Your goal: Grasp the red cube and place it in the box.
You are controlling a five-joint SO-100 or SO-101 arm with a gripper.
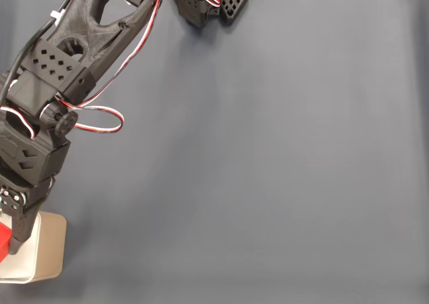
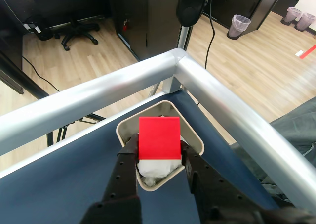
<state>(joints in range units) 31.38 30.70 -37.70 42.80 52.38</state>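
At the fixed view's lower left edge, the box sits cut off by the frame, the blue-grey table lying open to its right. In the wrist view the gripper pinches the red cube above the box, just inside the table's silver corner rails. No writing is legible.

the blue-grey surface lies bare across its middle and right in the fixed view, open for passage. the box sits at the lower-left corner of that view, with the arm reaching over that side. in the wrist view, shiny metal rails meet in a corner just beyond the box (hemming it on two sides). the red cube, clamped in the hand, hangs over the box's white opening, covering much of it.
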